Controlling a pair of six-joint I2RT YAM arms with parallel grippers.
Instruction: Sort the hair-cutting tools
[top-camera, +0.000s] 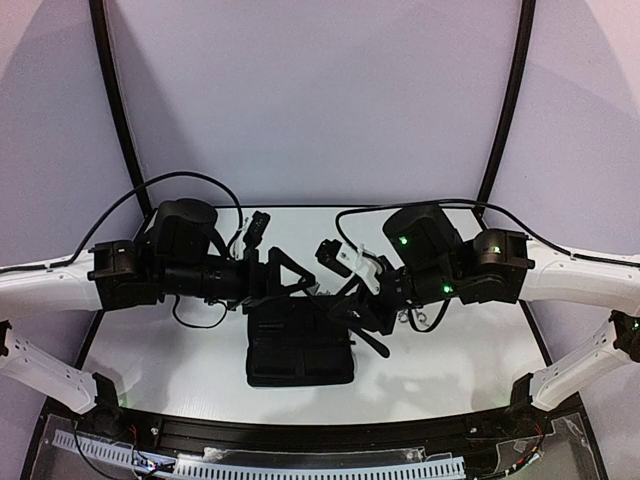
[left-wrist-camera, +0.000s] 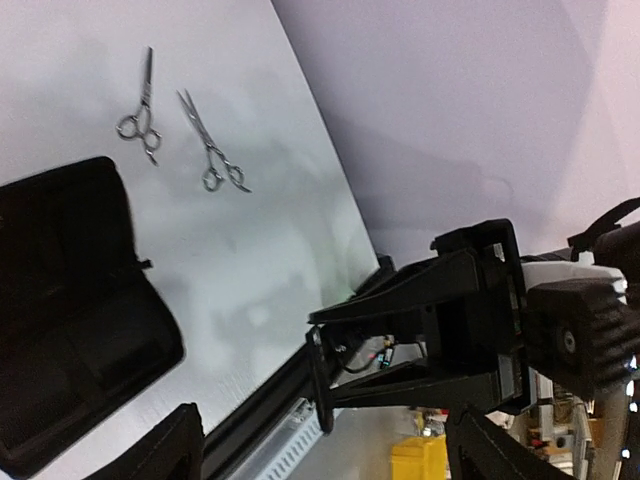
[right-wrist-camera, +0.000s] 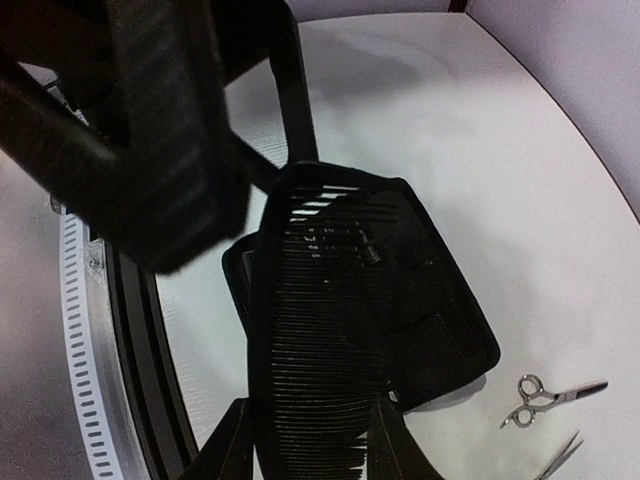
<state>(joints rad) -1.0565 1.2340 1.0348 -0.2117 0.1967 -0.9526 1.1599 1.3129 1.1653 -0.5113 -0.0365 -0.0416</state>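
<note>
Closest to its own wrist camera, the right hand (right-wrist-camera: 315, 445) is clenched on a black comb (right-wrist-camera: 320, 330), holding it above the black zip case (right-wrist-camera: 450, 330) that lies on the worktop (right-wrist-camera: 480, 150). The left hand (top-camera: 290, 275) hangs spread and empty just beside it. Farther out, one pair of scissors (left-wrist-camera: 140, 115) and a second pair (left-wrist-camera: 213, 158) lie loose, apart from the case. Sorting looks barely begun: the comb is unplaced, the scissors are untouched, and no other comb can be made out.
</note>
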